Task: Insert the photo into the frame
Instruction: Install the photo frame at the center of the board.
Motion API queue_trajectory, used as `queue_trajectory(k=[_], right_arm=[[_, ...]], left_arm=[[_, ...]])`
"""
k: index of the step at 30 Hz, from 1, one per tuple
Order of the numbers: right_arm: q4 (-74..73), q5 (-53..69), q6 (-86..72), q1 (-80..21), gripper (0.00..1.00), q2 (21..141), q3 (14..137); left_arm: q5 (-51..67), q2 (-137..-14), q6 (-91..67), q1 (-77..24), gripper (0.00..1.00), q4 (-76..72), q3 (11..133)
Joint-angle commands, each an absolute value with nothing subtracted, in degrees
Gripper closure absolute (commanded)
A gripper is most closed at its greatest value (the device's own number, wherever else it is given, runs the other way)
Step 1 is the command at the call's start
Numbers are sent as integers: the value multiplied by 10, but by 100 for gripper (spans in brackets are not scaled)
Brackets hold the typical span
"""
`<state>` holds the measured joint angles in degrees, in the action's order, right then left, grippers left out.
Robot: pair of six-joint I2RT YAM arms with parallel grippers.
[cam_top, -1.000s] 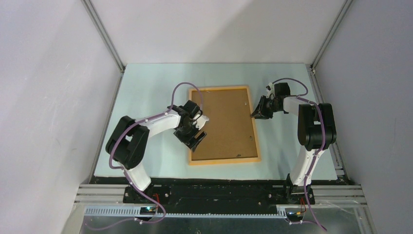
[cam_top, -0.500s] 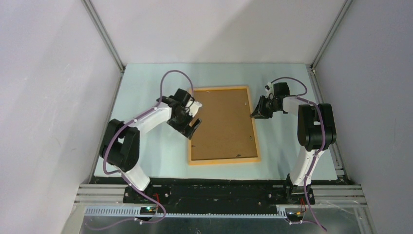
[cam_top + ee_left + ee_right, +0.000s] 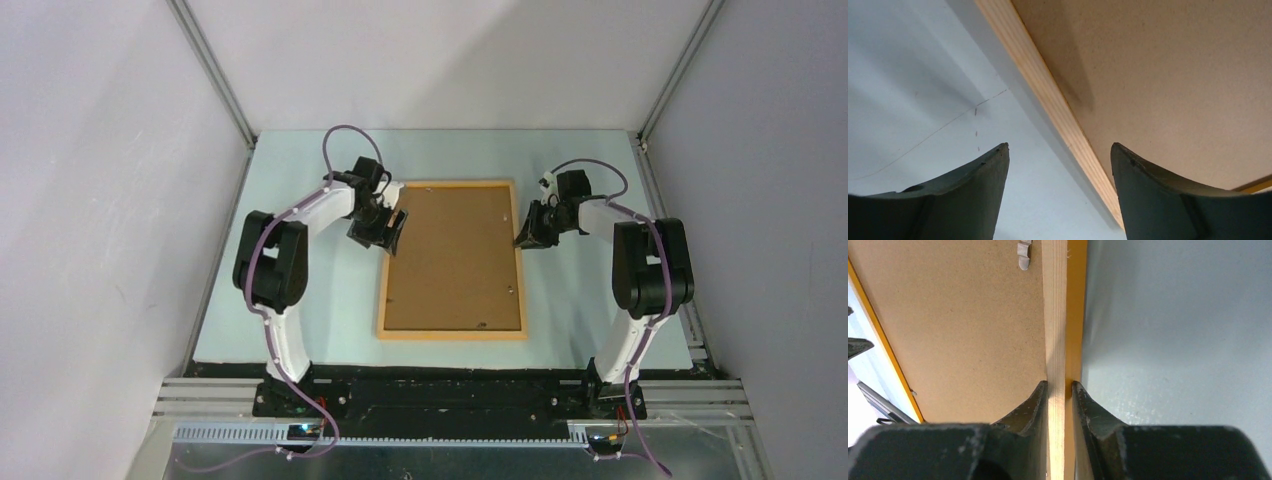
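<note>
Top external view showed the frame (image 3: 450,334) lying flat at the centre of the bench (image 3: 590,300), back side up, with its long axis running 12 to 6 o'clock. A plain brown backing board (image 3: 455,255) filled the opening. The photo was not visible in any view, and whether it sat beneath the board could not be told.

Finger state:
- Left wrist view showed the left fingers (image 3: 973,200) released and spread wide, grasping nothing, over the left rail near the frame's 10 o'clock corner. Contact with the rail could not be confirmed.
- Right wrist view showed the right fingers (image 3: 1023,415) clenched on the right rail at about 2 o'clock, one finger on its inner face and one on its outer face.

Progress, as an assessment: the board seated inside the frame pointed to a late stage, with the frame apparently being steadied or squared. Steps judged outstanding were securing the retaining tabs and releasing the rail. If the photo had not been loaded, the board would need to come out first.

Materials and shapes:
- Rails: thin, straight and square in section, pale raw wood with fine grain on the back, orange finish on the outer side.
- Board: matt pressed fibre, slightly speckled, no gloss.
- Tab (image 3: 1024,250): small, pale and metallic, lying on the board at the rail's inner edge.
- Bench: smooth pale blue-grey surface with faint scratch lines.
- Fingers: dark, matt, with tapered curved tips
</note>
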<state>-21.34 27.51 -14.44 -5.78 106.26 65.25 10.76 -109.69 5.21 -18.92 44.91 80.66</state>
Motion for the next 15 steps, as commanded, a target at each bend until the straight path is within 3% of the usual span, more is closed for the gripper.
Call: queue_trajectory(k=[1, 9, 15], right_arm=[[-208, 308, -136, -64, 90, 1019, 655], [-202, 309, -128, -64, 82, 1002, 644], [-198, 307, -127, -64, 80, 1006, 643]], left_arm=[[135, -1123, 26, -184, 23, 449, 849], [146, -1149, 16, -178, 39, 448, 870], [152, -1162, 12, -178, 45, 449, 870]])
